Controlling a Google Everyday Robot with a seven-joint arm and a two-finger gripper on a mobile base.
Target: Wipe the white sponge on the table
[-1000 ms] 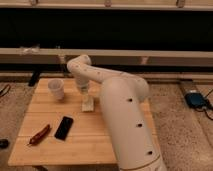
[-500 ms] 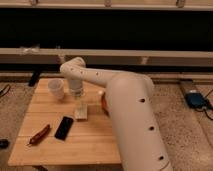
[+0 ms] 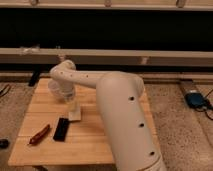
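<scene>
Nearest the camera, the robot's thick white arm [image 3: 125, 115] rises from the lower right and hides much of the table [image 3: 50, 150] to the right of the black phone [image 3: 61, 128]. The phone lies on the front half of the wooden top. Left of the phone is a slim red-brown object [image 3: 39, 134], too small to identify.

Just beyond the phone and slightly to its right, the white sponge [image 3: 75, 114] lies flat on the wood. The gripper [image 3: 73, 104] points straight down onto it from above and seems to touch its top. Whether it is clamped on the sponge or only pressing on it, I cannot tell.

The step in hand looks like the wiping stroke itself. To do it well, the gripper should hold the sponge flat under light, even downward pressure, so that it slides rather than tips or slips free. The strokes should be short and run over bare wood. The phone is close, so a pull toward it would likely shove it.

Farther from the phone, beyond it and a little left, a white paper cup [image 3: 54, 90] stands partly behind the forearm. It would tip easily if the elbow swings. Farthest back, beyond the phone, a pale ledge [image 3: 150, 54] runs along a dark wall.
</scene>
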